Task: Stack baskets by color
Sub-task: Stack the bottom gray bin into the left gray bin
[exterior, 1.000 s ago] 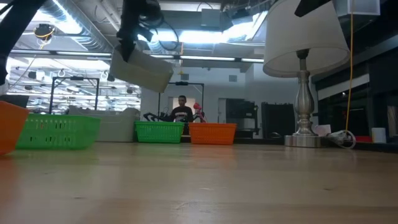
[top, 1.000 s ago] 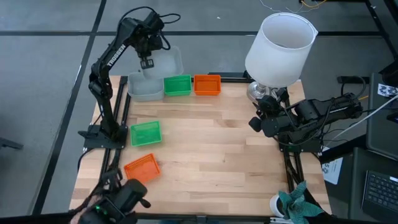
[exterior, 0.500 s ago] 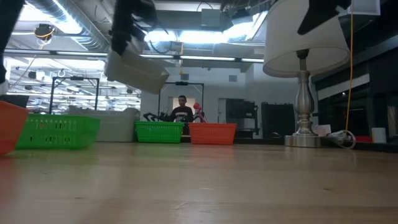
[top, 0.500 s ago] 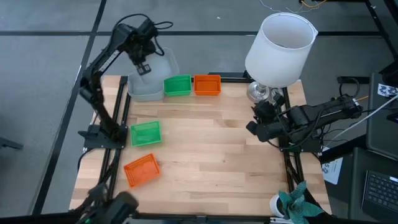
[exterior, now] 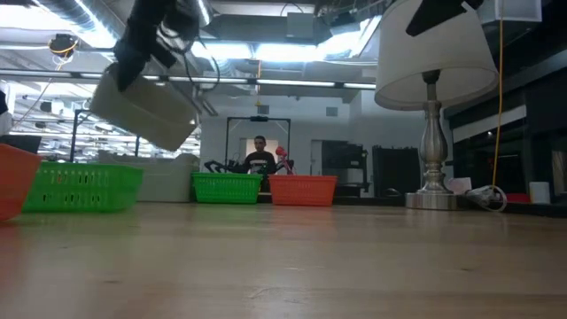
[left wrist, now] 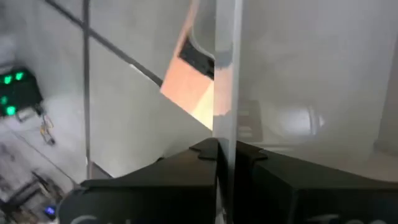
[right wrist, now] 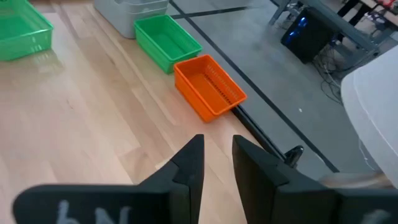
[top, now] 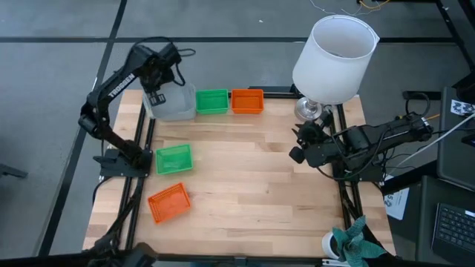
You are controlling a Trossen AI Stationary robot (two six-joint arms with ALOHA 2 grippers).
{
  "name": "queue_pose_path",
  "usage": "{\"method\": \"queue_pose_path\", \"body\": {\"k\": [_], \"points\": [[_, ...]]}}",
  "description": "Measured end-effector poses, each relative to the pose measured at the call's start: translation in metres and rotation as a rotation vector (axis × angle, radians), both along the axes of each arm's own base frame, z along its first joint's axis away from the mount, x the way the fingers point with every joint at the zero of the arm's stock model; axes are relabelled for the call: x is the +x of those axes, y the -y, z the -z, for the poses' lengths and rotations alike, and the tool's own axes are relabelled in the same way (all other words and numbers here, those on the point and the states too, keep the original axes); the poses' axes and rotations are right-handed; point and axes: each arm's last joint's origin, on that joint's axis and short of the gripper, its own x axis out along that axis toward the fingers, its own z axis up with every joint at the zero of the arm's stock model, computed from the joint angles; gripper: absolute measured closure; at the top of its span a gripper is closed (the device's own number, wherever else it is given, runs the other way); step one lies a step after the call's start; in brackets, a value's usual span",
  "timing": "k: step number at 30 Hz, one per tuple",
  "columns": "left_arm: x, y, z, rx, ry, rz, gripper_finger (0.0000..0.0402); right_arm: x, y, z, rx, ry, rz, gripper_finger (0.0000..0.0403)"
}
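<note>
Now we note the left end effector [top: 157, 99], pinched on a raised grey-blue basket [top: 172, 101], has shifted left over the worktop [top: 252, 185] corner, away from the green basket [top: 211, 101]; stacking remains pending. Right end effector [top: 297, 145] waits, fingers parted.

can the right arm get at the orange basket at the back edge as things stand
Probably yes. The right gripper hangs empty, jaws apart, facing the orange basket across bare wood. Only the lamp crowds that side.

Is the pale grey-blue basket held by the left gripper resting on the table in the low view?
No: the pale grey-blue basket hangs tilted in the air, clamped by the left gripper, well above the table.
</note>
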Motion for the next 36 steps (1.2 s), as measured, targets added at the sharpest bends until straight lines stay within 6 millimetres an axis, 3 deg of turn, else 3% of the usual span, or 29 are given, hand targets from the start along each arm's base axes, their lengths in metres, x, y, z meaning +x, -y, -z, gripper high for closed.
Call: {"method": "queue_pose_path", "body": {"k": [14, 26, 36], "points": [[0.019, -0.03, 0.027, -0.009, -0.097, 0.079, 0.0401, 0.0, 0.0, 0.0, 0.01, -0.008, -0.011, 0.0319], [0.023, -0.043, 0.023, 0.023, -0.065, 0.218, 0.0399, -0.001, 0.0, 0.001, 0.007, -0.021, -0.011, 0.0319], [0.019, -0.046, 0.025, 0.032, -0.047, 0.154, 0.0325, -0.001, 0.0, 0.002, 0.02, -0.03, -0.018, 0.0319]]}}
